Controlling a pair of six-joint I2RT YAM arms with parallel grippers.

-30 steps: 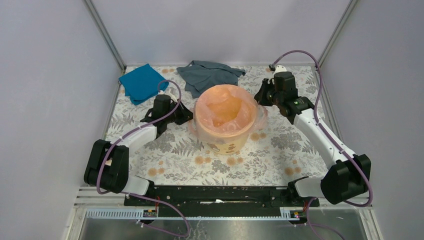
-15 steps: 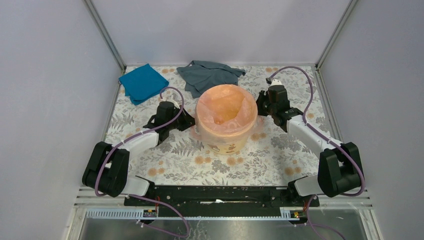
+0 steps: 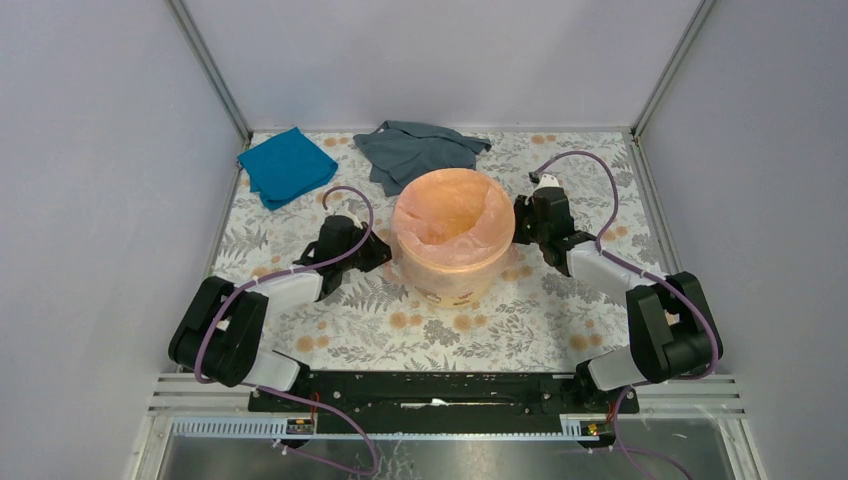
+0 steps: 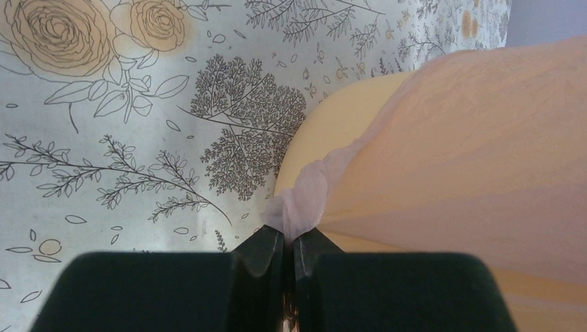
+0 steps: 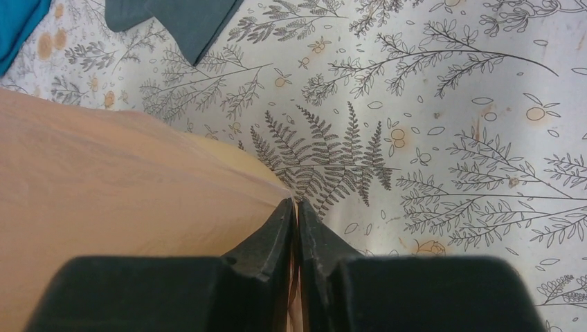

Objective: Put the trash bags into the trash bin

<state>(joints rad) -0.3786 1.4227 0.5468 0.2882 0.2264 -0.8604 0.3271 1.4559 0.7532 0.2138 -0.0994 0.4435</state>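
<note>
On floral tabletop (image 3: pixel 560 310), grey walls (image 3: pixel 430 60) around, left claw (image 4: pixel 284 236) and right claw (image 5: pixel 296 209) pinching pink bag (image 3: pixel 450 215) over bin (image 3: pixel 462 290)

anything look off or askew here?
Nothing spilled or damaged. The thin translucent pale pink plastic bag is stretched over the rim of the round yellow-orange plastic bucket, its edge bunched into a twist where the left gripper pinches it. The grey cloth beyond the bucket lies crumpled.
</note>
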